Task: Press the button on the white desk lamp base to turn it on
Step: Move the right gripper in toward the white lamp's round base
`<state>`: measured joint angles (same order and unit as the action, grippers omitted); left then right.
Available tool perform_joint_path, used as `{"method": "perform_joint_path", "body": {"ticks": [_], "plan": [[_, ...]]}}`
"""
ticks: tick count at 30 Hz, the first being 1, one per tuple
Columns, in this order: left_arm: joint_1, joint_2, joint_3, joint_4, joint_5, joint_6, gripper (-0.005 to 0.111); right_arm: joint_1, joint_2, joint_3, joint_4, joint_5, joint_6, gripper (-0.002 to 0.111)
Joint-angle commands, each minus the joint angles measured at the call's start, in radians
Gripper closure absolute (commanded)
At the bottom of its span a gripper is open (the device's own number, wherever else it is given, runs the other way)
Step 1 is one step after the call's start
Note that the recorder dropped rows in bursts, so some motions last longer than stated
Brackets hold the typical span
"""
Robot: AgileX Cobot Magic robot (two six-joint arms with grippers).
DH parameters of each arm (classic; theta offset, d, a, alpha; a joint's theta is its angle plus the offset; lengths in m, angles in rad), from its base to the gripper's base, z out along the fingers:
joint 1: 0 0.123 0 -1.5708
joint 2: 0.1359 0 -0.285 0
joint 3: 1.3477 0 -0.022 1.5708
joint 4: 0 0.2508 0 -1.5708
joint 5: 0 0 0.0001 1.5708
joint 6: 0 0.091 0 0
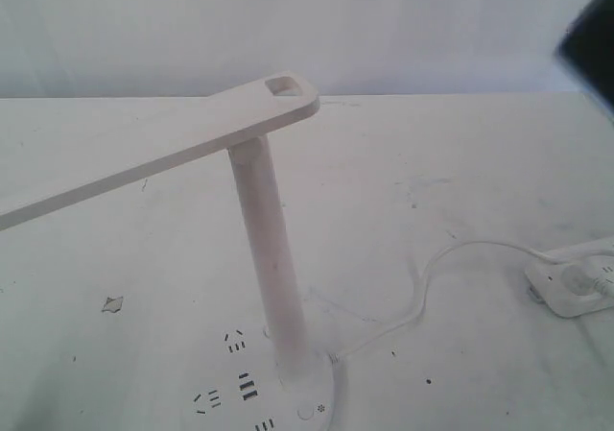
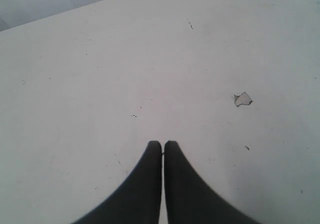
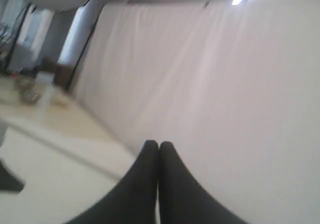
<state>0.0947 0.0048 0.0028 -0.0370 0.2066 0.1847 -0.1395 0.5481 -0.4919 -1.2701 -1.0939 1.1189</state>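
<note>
The white desk lamp base is a flat round disc with dark dash icons at the bottom middle of the exterior view, partly cut off by the frame edge. Its slim post rises to a long flat arm that reaches left. The button is a small ringed circle on the disc's right side, beside a tiny sun mark. My left gripper is shut and empty over bare table, with no lamp in its view. My right gripper is shut, empty, and faces a white backdrop.
A white power strip lies at the right edge, and a cable runs from it to the lamp base. A small chip marks the white table. A dark blurred shape sits at the top right corner.
</note>
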Motion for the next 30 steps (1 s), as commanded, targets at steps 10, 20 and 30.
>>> {"method": "perform_joint_path", "body": {"ticks": [10, 20, 30], "plan": [[0.002, -0.005, -0.003, -0.006, -0.004, -0.001, 0.106, 0.109, 0.301, 0.047, -0.474, -0.006, 0.195, 0.108], [0.002, -0.005, -0.003, -0.006, -0.004, -0.001, 0.106, 0.45, 0.52, 0.114, -0.474, 0.403, 0.165, 0.108], [0.002, -0.005, -0.003, -0.006, -0.004, -0.001, 0.106, 0.692, 0.735, 0.076, -0.47, 0.651, 0.151, 0.108]]}}
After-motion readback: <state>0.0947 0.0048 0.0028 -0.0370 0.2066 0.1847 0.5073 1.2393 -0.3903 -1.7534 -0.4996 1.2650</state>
